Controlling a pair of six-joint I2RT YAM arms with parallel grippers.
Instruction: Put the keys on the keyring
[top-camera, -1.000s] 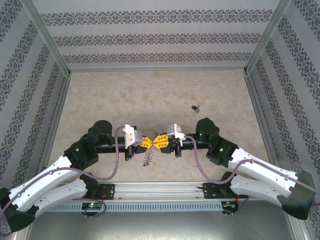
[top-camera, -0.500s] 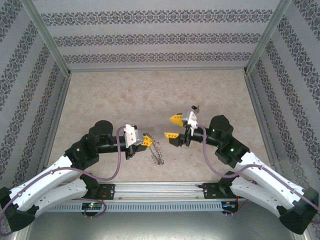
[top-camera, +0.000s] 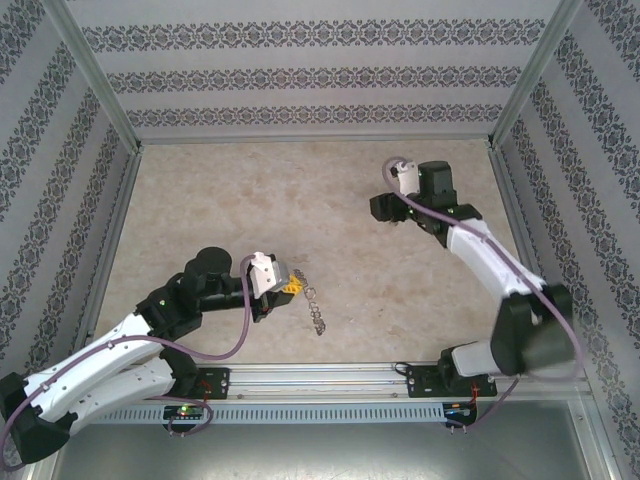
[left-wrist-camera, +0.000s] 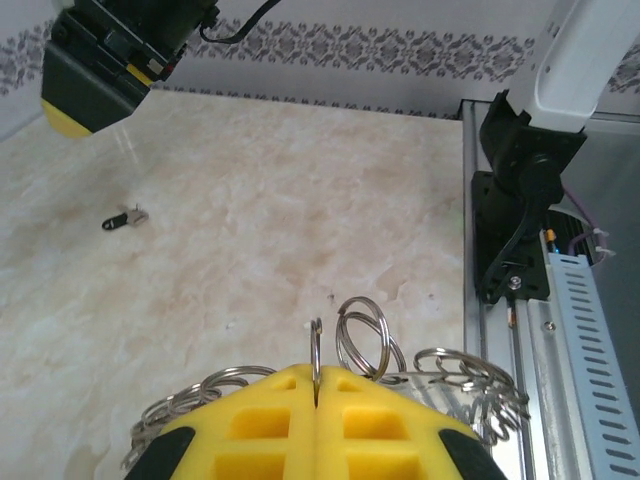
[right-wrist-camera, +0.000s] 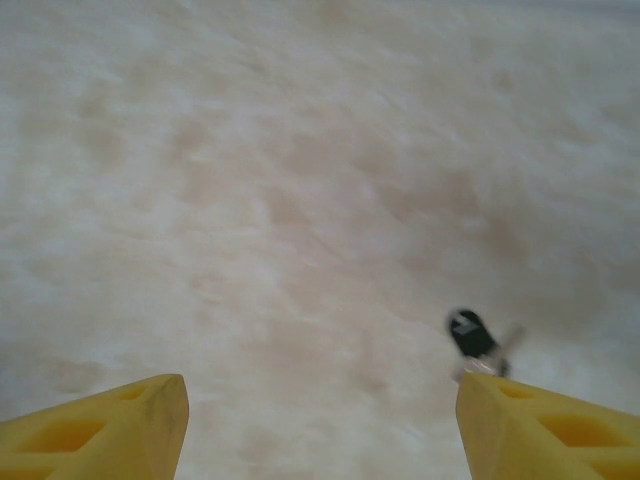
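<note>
The table (top-camera: 250, 200) is a pale marbled surface. The left arm (top-camera: 110, 345) comes in from 7 o'clock toward the table's middle. The right arm (top-camera: 485, 255) stretches from 5 o'clock up to the table's 2 o'clock region.

Left gripper (top-camera: 287, 284): closed on the keyring. In the left wrist view we see the left gripper (left-wrist-camera: 315, 395) with its two yellow pads (left-wrist-camera: 255, 425) pressed flat together. One thin wire loop of the keyring (left-wrist-camera: 365, 338) is pinched edge-on in the seam between them, and further loops fan out on both sides of the pads. From above, the keyring (top-camera: 314, 310) runs from the gripper tip toward 5 o'clock as a short string of loops. We cannot tell whether its far end touches the table.

Right gripper (top-camera: 386, 210): wide open, holding nothing. It sits at 2 o'clock from the left gripper, well apart. In the right wrist view, the right gripper (right-wrist-camera: 320, 420) shows its yellow fingers (right-wrist-camera: 110, 425) at opposite lower corners, with bare table between them.

The key (right-wrist-camera: 472, 335) lies on the table at 2 o'clock from the midpoint of the open gripper, just beside the right-hand finger. The picture is too blurred to tell whether they touch. In the left wrist view, the key (left-wrist-camera: 122, 218) lies at 10 o'clock from the closed pads, well apart, and at 6 o'clock from the right gripper (left-wrist-camera: 95, 80).
</note>
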